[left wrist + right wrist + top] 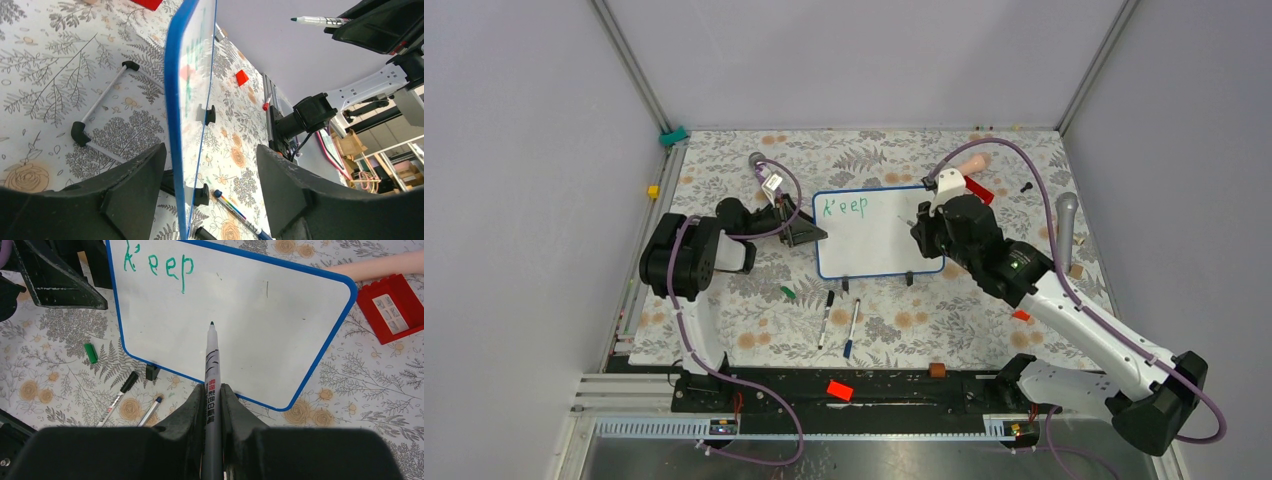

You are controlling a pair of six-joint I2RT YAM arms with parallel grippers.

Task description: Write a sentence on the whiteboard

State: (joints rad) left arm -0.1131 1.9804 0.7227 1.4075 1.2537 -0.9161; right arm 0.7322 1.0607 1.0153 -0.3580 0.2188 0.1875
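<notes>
The whiteboard [879, 240] stands tilted on its black feet in the middle of the floral mat. Of the sentence, only the green word "Keep" [844, 207] shows, at the board's top left; it also shows in the right wrist view [159, 265]. My right gripper [924, 228] is shut on a green-tipped marker [212, 365], whose tip hovers over the blank middle of the board [260, 325]. My left gripper [809, 232] is at the board's left edge. In the left wrist view its jaws [211, 152] stand wide open on either side of the blue rim [174, 125].
Two capped pens [826, 318] [852, 328] and a green cap [788, 293] lie on the mat in front of the board. A red block [980, 188] and a pink object [972, 165] lie behind its right end. A red piece [839, 389] sits on the near rail.
</notes>
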